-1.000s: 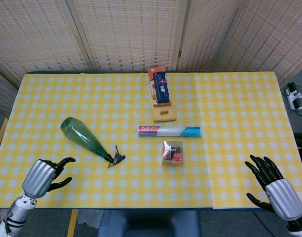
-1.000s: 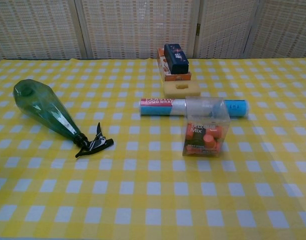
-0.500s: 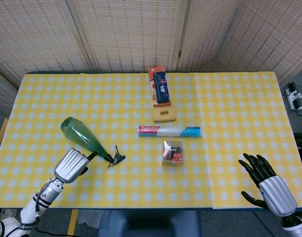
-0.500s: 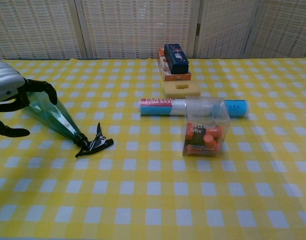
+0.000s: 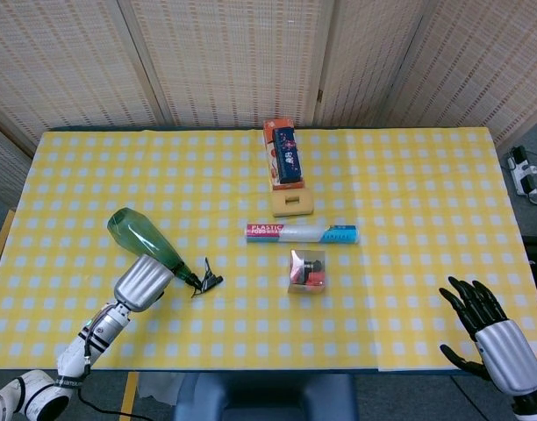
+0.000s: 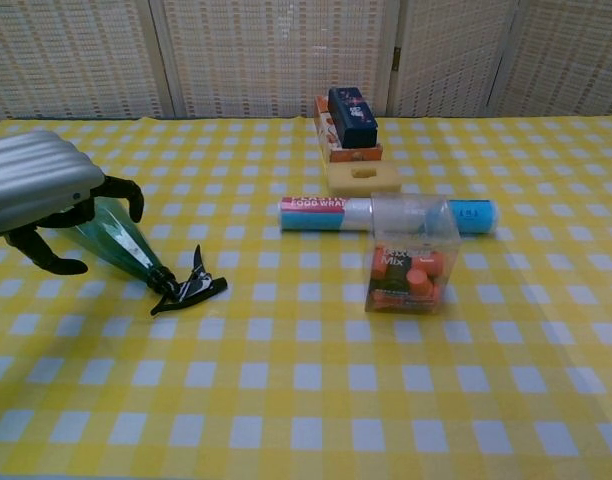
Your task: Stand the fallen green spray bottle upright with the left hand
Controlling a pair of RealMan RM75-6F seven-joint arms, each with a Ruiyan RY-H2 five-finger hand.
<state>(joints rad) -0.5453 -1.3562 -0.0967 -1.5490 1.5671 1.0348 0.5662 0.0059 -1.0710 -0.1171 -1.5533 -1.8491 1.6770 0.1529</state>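
The green spray bottle (image 5: 139,236) lies on its side on the yellow checked cloth, base toward the far left, black trigger head (image 5: 204,280) toward the near right. In the chest view the green spray bottle (image 6: 121,243) shows under my left hand (image 6: 48,203). My left hand (image 5: 143,281) hovers over the bottle's narrow part, fingers spread on both sides of it, not closed on it. The hand hides part of the body. At the near right corner, over the table, my right hand (image 5: 490,328) is open and holds nothing.
A clear box of orange pieces (image 5: 307,270) stands mid-table, with a plastic-wrap roll (image 5: 301,233) lying just behind it. Farther back are a yellow sponge block (image 5: 292,203) and an orange-and-blue carton (image 5: 283,153). Wicker screens (image 5: 251,61) close off the far side.
My left hand has come in from the near left corner and now sits over the bottle's narrow part. The right hand drifted slightly. The bottle has not moved.
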